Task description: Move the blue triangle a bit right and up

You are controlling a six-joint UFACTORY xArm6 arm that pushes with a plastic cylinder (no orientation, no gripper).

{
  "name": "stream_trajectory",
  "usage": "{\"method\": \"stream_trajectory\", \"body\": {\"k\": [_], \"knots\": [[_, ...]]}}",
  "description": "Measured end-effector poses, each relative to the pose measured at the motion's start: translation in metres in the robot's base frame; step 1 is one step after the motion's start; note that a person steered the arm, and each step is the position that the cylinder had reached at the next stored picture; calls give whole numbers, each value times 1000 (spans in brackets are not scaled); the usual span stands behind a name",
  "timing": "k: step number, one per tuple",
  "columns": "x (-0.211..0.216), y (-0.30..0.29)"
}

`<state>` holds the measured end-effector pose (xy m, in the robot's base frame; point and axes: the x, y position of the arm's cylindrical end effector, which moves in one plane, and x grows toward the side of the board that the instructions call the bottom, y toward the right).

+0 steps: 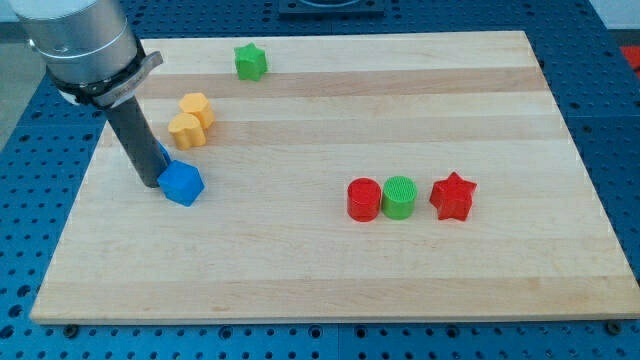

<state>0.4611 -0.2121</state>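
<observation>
Nearest the camera, the surface (330, 290) is seen as a pale wooden board on a blue perforated bench (20, 240). Camera view: the end effector is a plain dark rod with no jaws, so nothing is held; its tip (148, 185) is set down at the board's left part. A blue block (182, 184), shape not clearly made out, is observed touching the tip on its right. A second blue piece (161, 156) is partly hidden behind the rod. Two orange blocks (191, 120) are noted just above and right of the tip. A green star (250, 61) is recorded farther up. Well to the right, a red cylinder (363, 199), green cylinder (399, 197) and red star (452, 196) are lined up.
</observation>
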Motion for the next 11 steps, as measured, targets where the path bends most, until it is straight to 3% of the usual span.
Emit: {"method": "stream_trajectory", "body": {"k": [4, 11], "knots": [[-11, -52], [-24, -17]]}}
